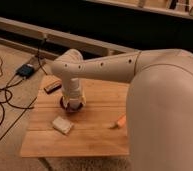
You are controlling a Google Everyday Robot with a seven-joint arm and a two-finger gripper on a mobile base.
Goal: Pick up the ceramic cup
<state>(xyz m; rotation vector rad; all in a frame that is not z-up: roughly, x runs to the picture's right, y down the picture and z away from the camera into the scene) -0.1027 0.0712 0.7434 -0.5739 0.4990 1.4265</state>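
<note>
Arm: gripper [72,103] at the end of the white arm [110,67], pointing down at the table's rear left, its tip above the dark bowl [64,105]; whether it is parted or closed, or has hold of anything, cannot be told; ceramic cup not to be made out, the wrist covering the bowl's middle.

Surface and room: wooden table [90,140]; pale block [62,125] front left; small orange item [121,121] by the arm's bulk; dark flat item [52,86] at the far left edge; blue box [26,70] and black cables [1,100] on the floor.

Containers: bowl; ceramic cup not to be made out.
</note>
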